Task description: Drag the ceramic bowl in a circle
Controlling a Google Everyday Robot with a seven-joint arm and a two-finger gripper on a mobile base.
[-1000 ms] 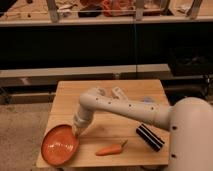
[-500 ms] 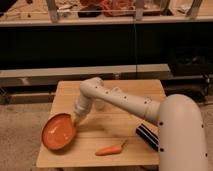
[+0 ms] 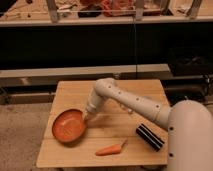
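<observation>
The ceramic bowl (image 3: pixel 68 125) sits on the left part of the wooden counter (image 3: pixel 135 95), close to the left edge and roughly midway between front and back, its glossy orange-red inside facing up. The white arm (image 3: pixel 132 102) reaches in from the right, over the middle of the counter, then bends down at the elbow toward the bowl. The end effector (image 3: pixel 86 118) is right at the bowl's right-hand rim, low and touching or nearly touching it; whether it pinches the rim or merely presses on it, I cannot tell.

Now the neighbours. A carrot (image 3: pixel 111 149) lies on its side near the front of the counter, just to the right of the bowl and a little forward of it, apart from the rim but close. Further right, near the front right corner, lies a dark ridged cylinder (image 3: pixel 150 137), angled, well apart from the bowl. The robot's big pale body (image 3: pixel 192 137) fills the lower right corner, hiding that end of the counter.

Behind the bowl and toward the back the wood is bare. To the left, the bowl has very little counter before the edge. Behind the counter runs a low grey ledge (image 3: pixel 65 75) with a dark recess above it, and at the top a cluttered shelf (image 3: pixel 100 20), too blurred to name its contents.
</observation>
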